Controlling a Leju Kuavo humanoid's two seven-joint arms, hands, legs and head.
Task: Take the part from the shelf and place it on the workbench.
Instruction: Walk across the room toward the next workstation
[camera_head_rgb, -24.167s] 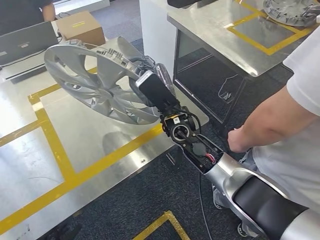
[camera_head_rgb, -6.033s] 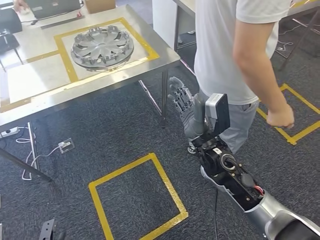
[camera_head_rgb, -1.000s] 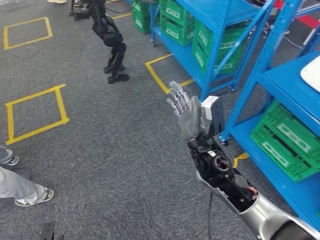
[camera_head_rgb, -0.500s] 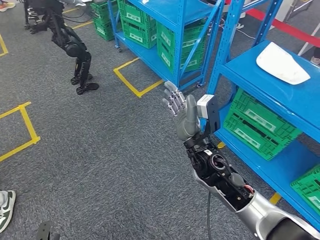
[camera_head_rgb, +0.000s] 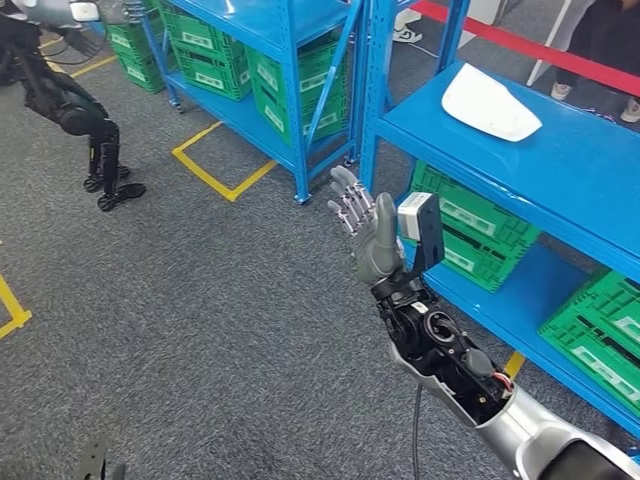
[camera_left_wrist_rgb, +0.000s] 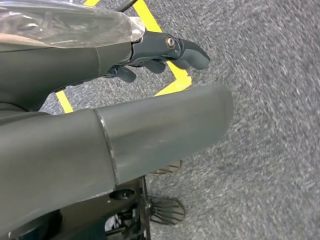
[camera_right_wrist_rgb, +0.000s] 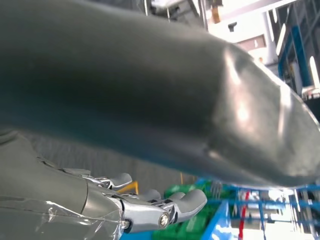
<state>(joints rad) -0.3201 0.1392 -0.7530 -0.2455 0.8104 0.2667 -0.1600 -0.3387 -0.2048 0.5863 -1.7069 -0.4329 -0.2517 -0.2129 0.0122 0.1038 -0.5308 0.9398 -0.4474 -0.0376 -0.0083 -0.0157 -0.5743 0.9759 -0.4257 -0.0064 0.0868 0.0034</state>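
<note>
Two blue shelves (camera_head_rgb: 573, 190) on grey carpet (camera_head_rgb: 226, 330); white part (camera_head_rgb: 489, 103), perhaps plastic.

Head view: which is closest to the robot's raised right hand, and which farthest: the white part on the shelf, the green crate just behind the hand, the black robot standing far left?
1. Green crate, just behind the right hand, lower shelf.
2. White part, upper shelf, to its right.
3. Black robot, far left on the carpet.
</note>
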